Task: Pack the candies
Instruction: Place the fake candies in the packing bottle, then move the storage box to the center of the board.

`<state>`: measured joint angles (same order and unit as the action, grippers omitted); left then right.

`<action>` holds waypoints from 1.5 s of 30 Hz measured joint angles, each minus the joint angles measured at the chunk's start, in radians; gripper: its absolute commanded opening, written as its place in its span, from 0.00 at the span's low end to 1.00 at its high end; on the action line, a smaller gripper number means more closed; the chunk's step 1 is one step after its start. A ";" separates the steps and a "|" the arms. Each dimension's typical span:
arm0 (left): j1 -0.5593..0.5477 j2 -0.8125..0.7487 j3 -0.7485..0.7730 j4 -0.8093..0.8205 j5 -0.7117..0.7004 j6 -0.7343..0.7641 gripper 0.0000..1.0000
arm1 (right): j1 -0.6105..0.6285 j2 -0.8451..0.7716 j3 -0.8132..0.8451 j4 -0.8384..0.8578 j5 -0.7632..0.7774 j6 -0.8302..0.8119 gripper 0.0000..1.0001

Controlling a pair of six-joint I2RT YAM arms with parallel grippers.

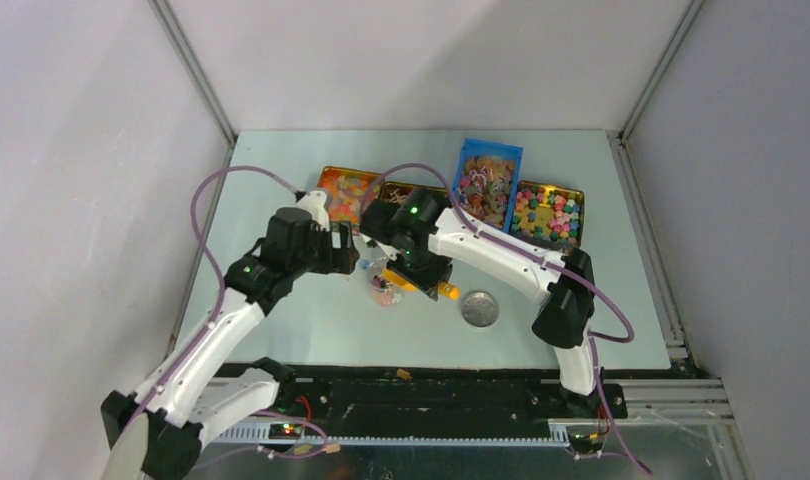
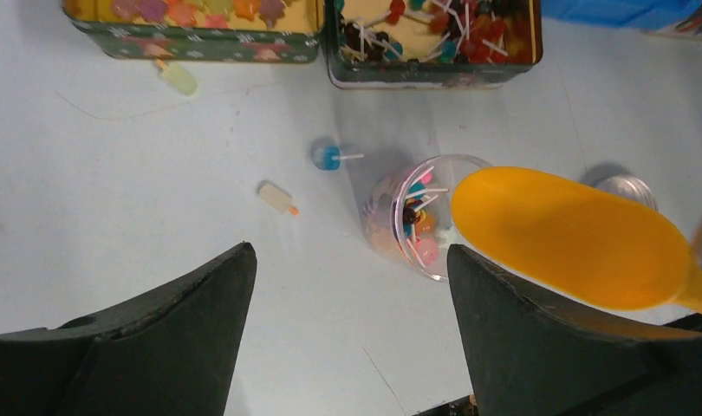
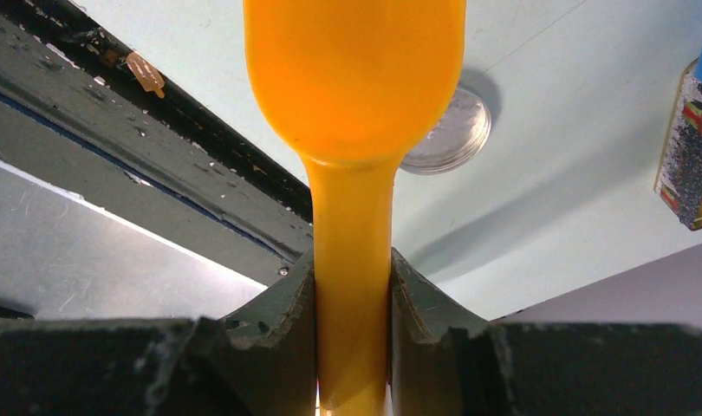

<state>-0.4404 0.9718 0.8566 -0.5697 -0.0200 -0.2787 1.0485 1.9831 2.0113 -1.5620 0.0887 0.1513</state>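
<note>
My right pincer point(image 3: 352, 299) grips the scoop point(image 3: 354, 87), left pincer point(image 2: 349, 258) gapes empty; swinging at its three o'clock, the scoop could topple the unheld cup point(image 2: 384, 227) of candies point(image 2: 415, 227).

Diffuse overhead light is filling the enclosure evenly. The top view is rendering the pale surface point(image 1: 311, 330) bright and sharp, with only faint shadows lying under the arms. In the left wrist view, the left tool point(image 2: 349, 251) is showing dark, soft-edged fingers point(image 2: 157, 338) near the lens. In the right wrist view, the scoop point(image 3: 352, 78) is glowing a saturated orange, the lid point(image 3: 456, 134) is catching glare beside its own soft shadow, and the right tool point(image 3: 352, 260) is reading underexposed.
</note>
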 measured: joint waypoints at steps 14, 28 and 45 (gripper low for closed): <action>-0.001 -0.348 -0.118 0.063 -0.109 -0.014 1.00 | 0.051 -0.171 -0.158 0.111 0.111 0.019 0.00; -0.001 -0.431 -0.150 0.094 -0.110 -0.054 1.00 | 0.168 -0.546 -0.506 0.444 0.234 -0.008 0.00; -0.001 -0.354 -0.155 0.095 -0.088 -0.061 1.00 | 0.110 -0.562 -0.526 0.529 0.186 -0.027 0.00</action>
<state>-0.4412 0.6178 0.7017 -0.4751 -0.1078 -0.3397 1.1584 1.4212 1.4849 -1.0325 0.2745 0.1238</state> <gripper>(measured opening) 0.996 0.303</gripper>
